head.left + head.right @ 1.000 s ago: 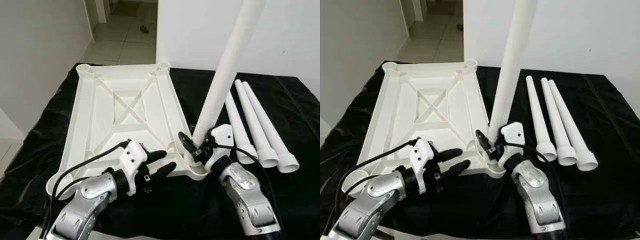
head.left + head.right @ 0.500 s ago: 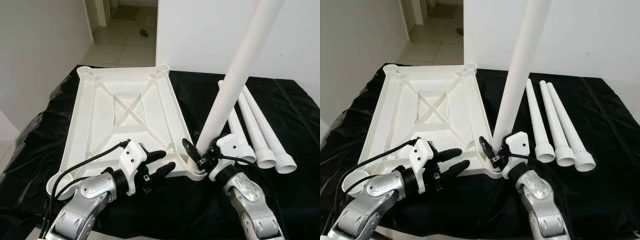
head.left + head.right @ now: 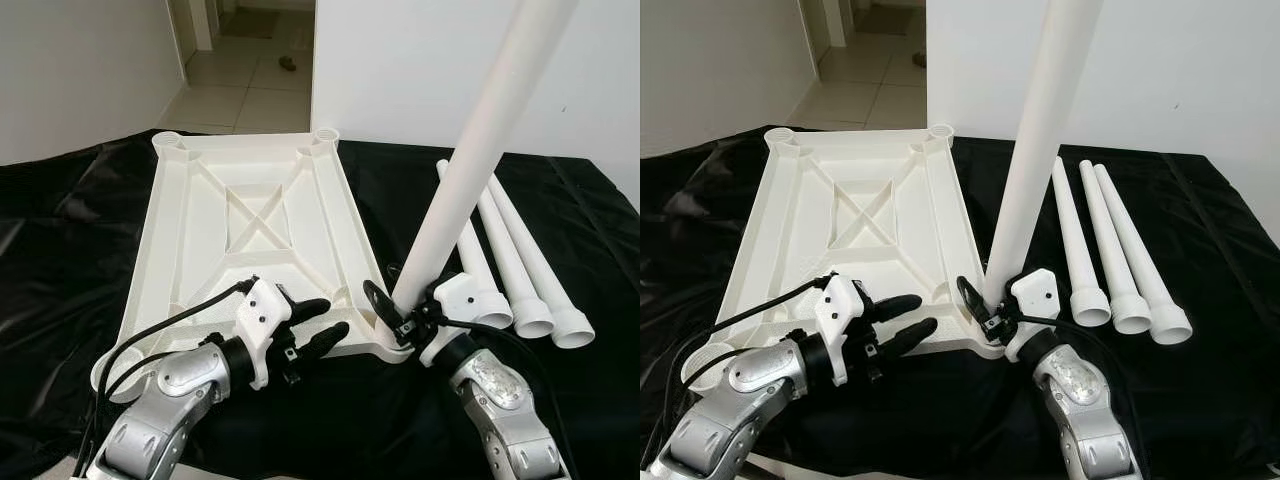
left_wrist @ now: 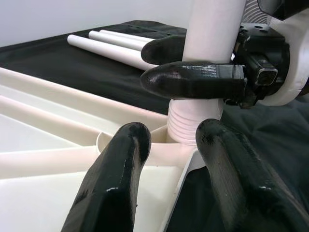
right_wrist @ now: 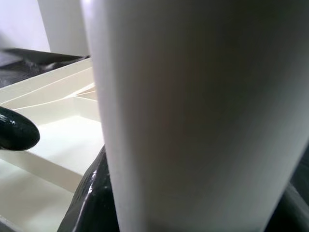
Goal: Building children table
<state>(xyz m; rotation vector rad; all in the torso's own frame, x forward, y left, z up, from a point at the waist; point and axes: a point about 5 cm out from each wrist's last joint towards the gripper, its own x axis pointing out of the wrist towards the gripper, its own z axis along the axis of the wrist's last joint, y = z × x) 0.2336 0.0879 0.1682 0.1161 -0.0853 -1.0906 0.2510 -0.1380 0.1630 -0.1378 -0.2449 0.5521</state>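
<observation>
The white plastic tabletop lies upside down on the worktop, which is draped in black cloth, its ribbed underside facing up and round sockets at the corners. The right end effector is clamped low on a leg that stands nearly upright, leaning a little away from the tabletop, with its threaded foot sitting in the near right corner socket. The left end effector hovers just beside that corner over the tabletop's near edge, its fingers apart and holding nothing. Three more legs lie side by side on the cloth to the right of the tabletop, wide ends toward the robot.

The leg looks like a hollow moulded tube: light, stiff and smooth, so likely slippery under the pads. It is long, so a grip high up would give leverage to tip it out of line; holding it near the base, as now, seems the better place for seating the thread squarely. The tabletop is light as well and could slide or twist on the glossy cloth when the leg is turned, so bracing its edge with the free end effector would help
</observation>
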